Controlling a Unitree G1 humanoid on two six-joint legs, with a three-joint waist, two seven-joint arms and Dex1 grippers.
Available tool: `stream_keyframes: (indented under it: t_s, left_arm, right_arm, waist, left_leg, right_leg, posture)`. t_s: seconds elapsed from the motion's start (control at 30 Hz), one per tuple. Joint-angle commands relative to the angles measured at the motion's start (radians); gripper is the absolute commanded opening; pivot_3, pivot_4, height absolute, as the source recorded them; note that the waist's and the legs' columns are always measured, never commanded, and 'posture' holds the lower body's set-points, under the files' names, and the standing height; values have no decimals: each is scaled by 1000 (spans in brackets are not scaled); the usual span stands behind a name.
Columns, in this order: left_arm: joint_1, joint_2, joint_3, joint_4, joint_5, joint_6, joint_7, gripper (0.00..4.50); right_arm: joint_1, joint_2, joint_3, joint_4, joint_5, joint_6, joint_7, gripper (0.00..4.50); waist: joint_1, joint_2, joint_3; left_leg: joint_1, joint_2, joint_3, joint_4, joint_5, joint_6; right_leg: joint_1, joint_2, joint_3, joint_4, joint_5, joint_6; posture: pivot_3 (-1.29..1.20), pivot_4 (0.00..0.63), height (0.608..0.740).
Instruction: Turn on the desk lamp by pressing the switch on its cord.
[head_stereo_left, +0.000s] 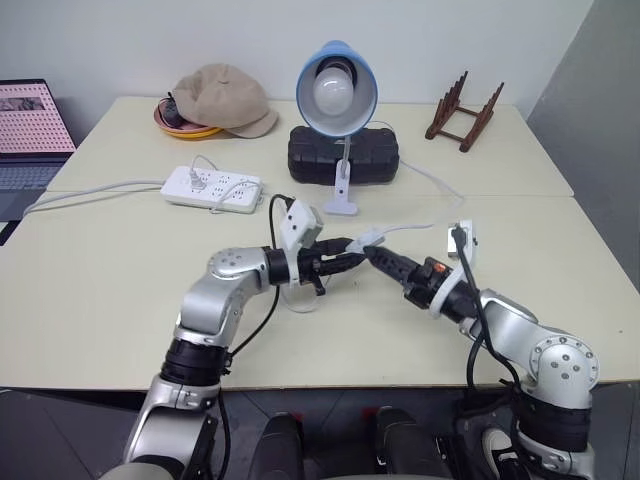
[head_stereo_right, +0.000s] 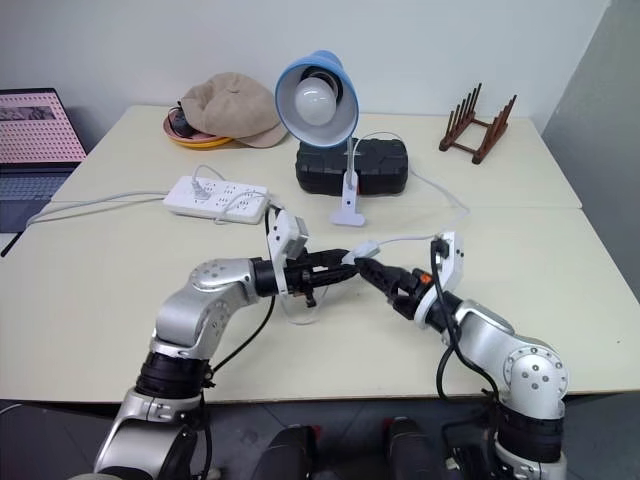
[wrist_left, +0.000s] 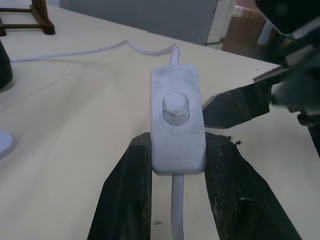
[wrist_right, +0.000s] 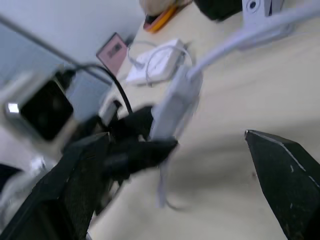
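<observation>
The desk lamp (head_stereo_left: 337, 88), with a light-blue shade and white bulb, stands unlit at the table's back centre. My left gripper (head_stereo_left: 347, 259) is shut on the small white switch (wrist_left: 177, 125) and holds it above the table with its round button facing the left wrist camera. The thin white cord (wrist_left: 75, 50) runs from the switch across the tabletop. My right gripper (head_stereo_left: 381, 260) is open, its fingers spread wide, right beside the switch (wrist_right: 175, 102). One right finger (wrist_left: 235, 107) hovers close to the switch's side; whether it touches is unclear.
A white power strip (head_stereo_left: 210, 188) lies back left with its cable. Behind the lamp sits a black box (head_stereo_left: 343, 155). A tan cap (head_stereo_left: 225, 98) rests on a bowl, a wooden rack (head_stereo_left: 463, 112) stands back right, and a laptop (head_stereo_left: 30, 130) is far left.
</observation>
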Motion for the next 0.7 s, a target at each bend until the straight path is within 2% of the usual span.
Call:
stream_keyframes:
  t_s: [0.03, 0.23, 0.53, 0.63, 0.7]
  left_arm:
    - [4, -3, -5, -81, -27, 14, 41, 1106]
    - [12, 5, -27, -107, -36, 19, 43, 1106]
    - [11, 15, -37, -124, -54, 30, 52, 1106]
    - [10, 20, -41, -126, -62, 31, 55, 1106]
    - [6, 22, -42, -122, -65, 31, 56, 1106]
  right_arm:
    - [-34, -14, 3, 9, 155, -60, -130, 4500]
    - [-66, -39, 55, 48, 247, -122, -213, 4500]
    - [-66, -87, 124, 56, 260, -165, -206, 4500]
    - [-61, -100, 136, 55, 259, -175, -197, 3991]
    - [-59, -107, 142, 56, 259, -182, -194, 3459]
  waist:
    - [-3, 0, 0]
    - [-5, 0, 0]
    - [-5, 0, 0]
    - [-5, 0, 0]
    - [-5, 0, 0]
  left_leg:
    - [0, 0, 0, 1, 0, 0]
    - [0, 0, 0, 0, 0, 0]
    - [-1, 0, 0, -1, 0, 0]
    - [-1, 0, 0, -1, 0, 0]
    - [-1, 0, 0, -1, 0, 0]
  right_leg:
    - [0, 0, 0, 0, 0, 0]
    - [1, 0, 1, -2, 0, 0]
    - [0, 0, 1, -3, 0, 0]
    - [0, 0, 1, -3, 0, 0]
    - [0, 0, 1, -3, 0, -1]
  posture:
    - [0, 150, 740]
    - [0, 150, 740]
    - [0, 150, 740]
    - [0, 150, 740]
    - [0, 150, 740]
